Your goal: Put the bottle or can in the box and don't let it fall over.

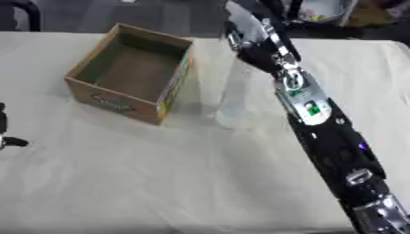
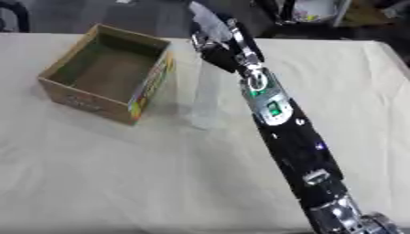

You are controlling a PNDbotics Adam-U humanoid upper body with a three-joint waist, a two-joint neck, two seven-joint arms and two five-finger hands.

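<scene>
A clear plastic bottle stands upright on the white table, just right of the open cardboard box. The box is empty inside, with print on its outer walls. My right arm reaches in from the lower right, up across the table. Its hand sits at the bottle's top, fingers curled round the upper part, which it hides. The bottle's base looks to be at table level beside the box's near right corner. Only a dark bit of my left hand shows at the left edge.
The white cloth-covered table spreads wide in front of the box and bottle. Beyond its far edge are dark floor, a chair part at upper left and clutter at upper right.
</scene>
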